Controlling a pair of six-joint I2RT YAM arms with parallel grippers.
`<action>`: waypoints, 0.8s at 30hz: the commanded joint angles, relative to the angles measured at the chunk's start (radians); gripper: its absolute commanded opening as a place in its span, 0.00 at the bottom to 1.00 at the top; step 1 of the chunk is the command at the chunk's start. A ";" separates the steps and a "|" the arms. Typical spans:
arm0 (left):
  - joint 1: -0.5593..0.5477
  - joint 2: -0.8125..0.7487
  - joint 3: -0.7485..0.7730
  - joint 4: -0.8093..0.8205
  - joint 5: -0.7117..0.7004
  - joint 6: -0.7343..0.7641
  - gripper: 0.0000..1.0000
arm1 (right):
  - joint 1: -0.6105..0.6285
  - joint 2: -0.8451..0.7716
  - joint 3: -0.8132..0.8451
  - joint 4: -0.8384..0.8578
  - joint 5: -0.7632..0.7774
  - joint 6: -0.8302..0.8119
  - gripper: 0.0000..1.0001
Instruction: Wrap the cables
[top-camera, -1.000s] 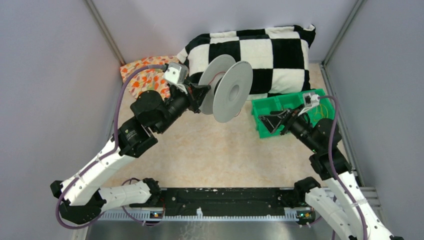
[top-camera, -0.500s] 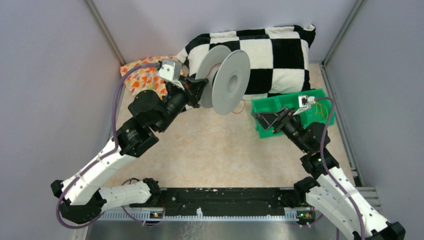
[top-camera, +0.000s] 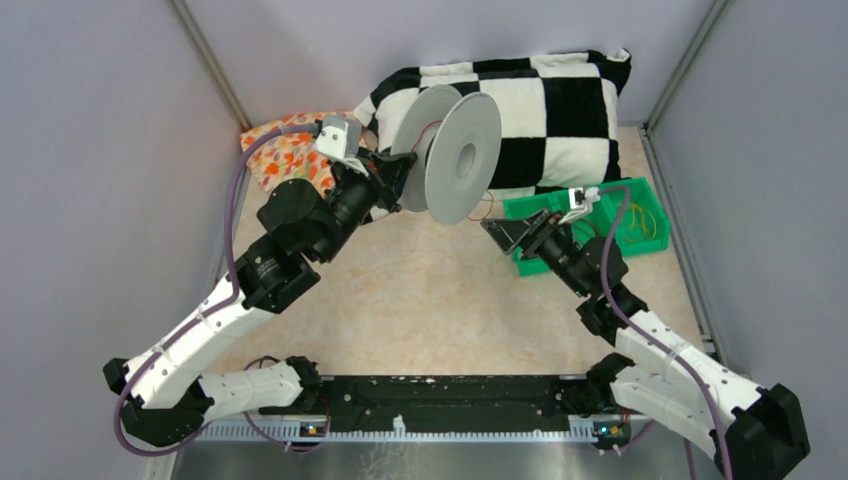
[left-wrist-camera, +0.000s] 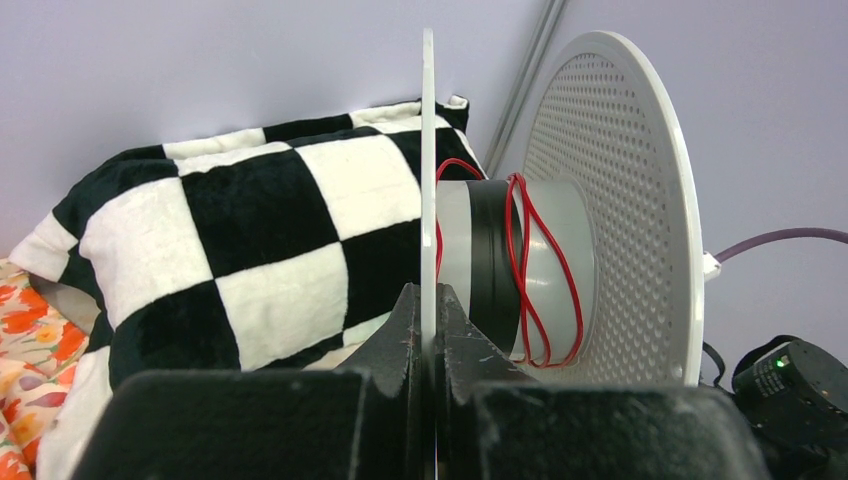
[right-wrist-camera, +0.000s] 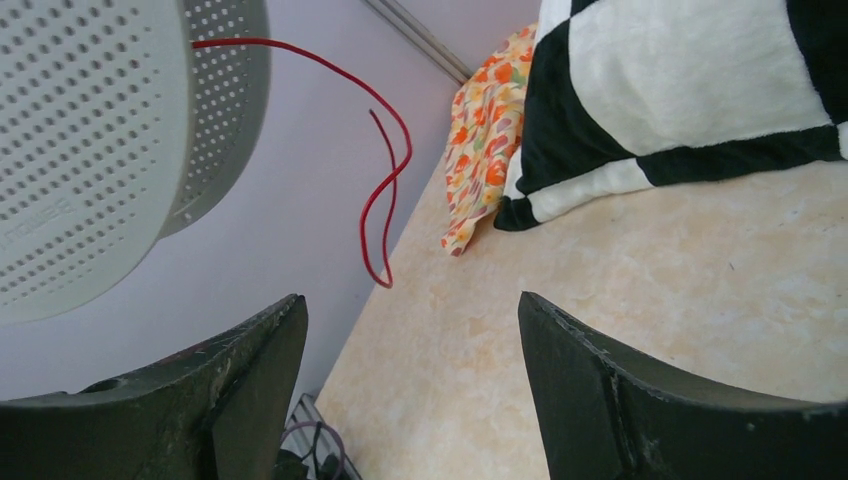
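Beige marbled table (top-camera: 430, 300), grey walls: right gripper (right-wrist-camera: 410, 320) spread wide and empty by the green bin (top-camera: 640, 243), left gripper (left-wrist-camera: 428, 310) clamped on the raised grey spool's (top-camera: 462, 160) near flange, red cable (left-wrist-camera: 512, 240) wound round its hub, one end dangling, checkered pillow (top-camera: 545, 110) behind.

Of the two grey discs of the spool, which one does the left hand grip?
The disc seen edge-on in the left wrist view: the left hand is shut on its rim. The other disc, showing its perforated face, is not gripped.

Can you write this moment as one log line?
left gripper shut on spool | right gripper open, empty | red cable partly wound, end dangling
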 joint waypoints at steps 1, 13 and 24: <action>0.001 -0.011 0.025 0.140 0.004 -0.028 0.00 | 0.011 0.074 0.032 0.104 0.035 0.010 0.73; 0.000 -0.004 0.029 0.138 0.005 -0.033 0.00 | 0.011 0.202 0.091 0.182 -0.042 0.020 0.25; 0.001 -0.005 0.014 0.155 0.001 -0.031 0.00 | 0.010 0.021 0.056 -0.034 0.034 -0.036 0.55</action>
